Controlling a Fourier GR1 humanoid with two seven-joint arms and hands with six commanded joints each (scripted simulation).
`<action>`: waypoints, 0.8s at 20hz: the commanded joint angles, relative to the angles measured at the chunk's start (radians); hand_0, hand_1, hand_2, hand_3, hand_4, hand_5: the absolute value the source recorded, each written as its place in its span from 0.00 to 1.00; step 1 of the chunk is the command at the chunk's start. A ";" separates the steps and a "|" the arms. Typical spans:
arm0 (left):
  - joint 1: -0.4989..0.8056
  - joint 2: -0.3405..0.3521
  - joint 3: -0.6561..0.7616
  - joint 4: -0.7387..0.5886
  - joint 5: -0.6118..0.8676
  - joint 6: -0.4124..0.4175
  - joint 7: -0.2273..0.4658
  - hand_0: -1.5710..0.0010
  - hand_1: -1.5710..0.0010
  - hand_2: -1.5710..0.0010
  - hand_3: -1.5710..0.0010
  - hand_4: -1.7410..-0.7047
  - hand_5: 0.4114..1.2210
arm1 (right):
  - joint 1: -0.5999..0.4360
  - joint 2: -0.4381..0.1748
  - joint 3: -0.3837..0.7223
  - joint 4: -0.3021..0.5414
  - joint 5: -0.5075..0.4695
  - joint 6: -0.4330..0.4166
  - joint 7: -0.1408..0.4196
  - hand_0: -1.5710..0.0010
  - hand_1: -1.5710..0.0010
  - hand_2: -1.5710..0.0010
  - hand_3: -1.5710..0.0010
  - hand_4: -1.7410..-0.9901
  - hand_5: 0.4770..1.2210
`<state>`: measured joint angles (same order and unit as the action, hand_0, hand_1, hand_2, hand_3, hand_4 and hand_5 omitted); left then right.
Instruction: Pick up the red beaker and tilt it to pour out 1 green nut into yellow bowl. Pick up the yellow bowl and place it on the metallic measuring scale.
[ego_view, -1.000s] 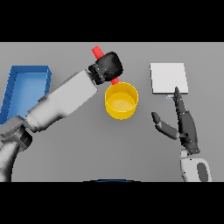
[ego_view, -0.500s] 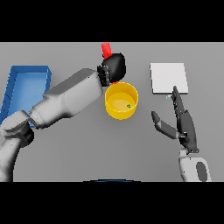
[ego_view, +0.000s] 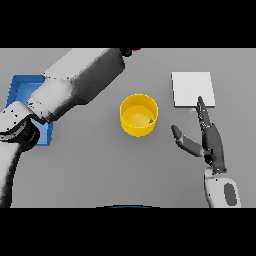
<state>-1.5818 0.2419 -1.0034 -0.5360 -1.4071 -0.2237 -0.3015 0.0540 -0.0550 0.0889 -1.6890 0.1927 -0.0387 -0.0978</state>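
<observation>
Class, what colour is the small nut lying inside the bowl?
Green; the nut shows in the head view, inside the yellow bowl.

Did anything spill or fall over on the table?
No, nothing stands out. The yellow bowl stands upright with one green nut inside it, and no nut lies on the table. The scale sits flat. The red beaker barely shows at the top edge.

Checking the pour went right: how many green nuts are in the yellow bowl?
1. A single green nut lies inside the yellow bowl, near its right wall. Others could remain in the beaker, which is almost entirely out of view.
</observation>
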 joint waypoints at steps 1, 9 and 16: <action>-0.014 0.013 0.028 0.021 0.013 0.027 0.016 0.00 0.00 0.00 0.00 0.02 1.00 | 0.009 -0.004 -0.001 -0.005 -0.006 0.006 -0.013 1.00 1.00 1.00 1.00 0.81 0.10; -0.125 0.199 0.560 0.319 0.433 -0.064 0.208 0.00 0.00 0.00 0.04 0.01 1.00 | -0.008 -0.001 0.011 0.020 -0.017 0.029 -0.027 1.00 1.00 1.00 1.00 0.83 0.14; 0.078 0.332 0.851 0.431 0.754 0.110 0.362 0.00 0.00 0.00 0.01 0.00 1.00 | -0.023 -0.024 0.016 0.038 -0.001 0.037 -0.045 1.00 1.00 1.00 1.00 0.81 0.19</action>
<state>-1.5026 0.5751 -0.1545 -0.1038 -0.6537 -0.1154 0.0639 0.0312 -0.0795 0.1050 -1.6507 0.1919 -0.0022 -0.1435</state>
